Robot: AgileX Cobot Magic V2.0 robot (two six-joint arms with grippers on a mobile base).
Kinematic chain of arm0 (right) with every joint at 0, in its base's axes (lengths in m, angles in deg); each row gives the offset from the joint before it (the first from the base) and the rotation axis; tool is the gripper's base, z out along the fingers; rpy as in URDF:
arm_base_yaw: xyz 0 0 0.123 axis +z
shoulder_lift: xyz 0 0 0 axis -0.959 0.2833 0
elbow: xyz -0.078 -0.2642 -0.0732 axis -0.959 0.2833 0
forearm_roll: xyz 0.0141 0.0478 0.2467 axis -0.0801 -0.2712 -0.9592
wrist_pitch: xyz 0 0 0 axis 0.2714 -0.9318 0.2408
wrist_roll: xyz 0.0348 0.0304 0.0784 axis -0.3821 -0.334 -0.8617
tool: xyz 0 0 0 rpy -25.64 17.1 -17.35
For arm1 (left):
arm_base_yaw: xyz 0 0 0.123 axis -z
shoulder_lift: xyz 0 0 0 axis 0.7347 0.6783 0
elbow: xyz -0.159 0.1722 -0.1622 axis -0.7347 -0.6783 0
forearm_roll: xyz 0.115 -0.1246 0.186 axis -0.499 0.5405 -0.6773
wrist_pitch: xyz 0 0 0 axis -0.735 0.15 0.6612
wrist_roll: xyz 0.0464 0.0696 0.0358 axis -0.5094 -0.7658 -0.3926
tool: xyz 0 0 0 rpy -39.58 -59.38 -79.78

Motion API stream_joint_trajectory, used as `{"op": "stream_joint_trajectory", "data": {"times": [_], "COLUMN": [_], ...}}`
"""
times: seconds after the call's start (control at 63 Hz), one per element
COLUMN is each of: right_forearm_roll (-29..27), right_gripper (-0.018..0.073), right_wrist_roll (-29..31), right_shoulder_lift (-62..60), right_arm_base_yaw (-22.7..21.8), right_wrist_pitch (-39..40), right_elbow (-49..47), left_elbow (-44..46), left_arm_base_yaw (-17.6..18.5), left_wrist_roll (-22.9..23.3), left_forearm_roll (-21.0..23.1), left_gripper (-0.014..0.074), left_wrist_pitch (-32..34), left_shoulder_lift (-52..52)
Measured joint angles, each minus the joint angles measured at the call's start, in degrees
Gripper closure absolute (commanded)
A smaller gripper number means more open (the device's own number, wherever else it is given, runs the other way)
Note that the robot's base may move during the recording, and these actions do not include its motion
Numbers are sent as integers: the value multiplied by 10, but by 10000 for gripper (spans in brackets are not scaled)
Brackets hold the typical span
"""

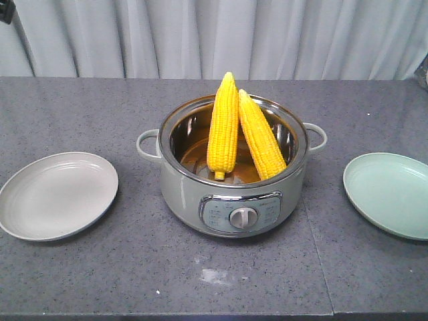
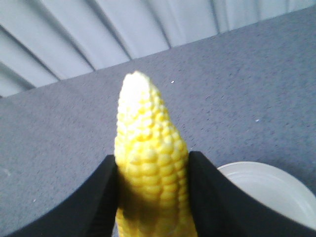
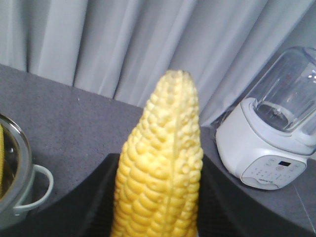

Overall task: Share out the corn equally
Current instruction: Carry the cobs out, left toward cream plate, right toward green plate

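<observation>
Left hand clamps a cob; right hand clamps another cob

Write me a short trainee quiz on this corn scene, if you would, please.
1. How many cobs stand in the pot?
2. True or false: the grey plate and the green plate both hold corn.
3. What do the left tool and the right tool each grip? A) a cob B) a spoon C) nothing
Key: 1. two; 2. false, both are bare; 3. A, one cob left, another right.
</observation>
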Motion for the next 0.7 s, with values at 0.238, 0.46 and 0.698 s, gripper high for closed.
{"op": "stream_joint_trajectory", "data": {"times": [0.238,0.46,0.698], "right_forearm_roll": [36,-204,-388], "right_gripper": [564,564,561], "right_wrist_roll": [-47,51,188], "right_shoulder_lift": [105,218,339], "right_arm_base_yaw": [-81,-247,-318], "right_wrist_pitch": [-4,11,10], "right_elbow": [1,1,1], "left_elbow": [-119,-241,-315], "left_arm_base_yaw": [-80,-114,-123], "left_wrist_roll": [11,28,47], "left_forearm_roll": [74,90,116], "left_gripper": [603,603,603], "left_wrist_pitch": [85,176,254], "left_shoulder_lift": [0,4,4]}}
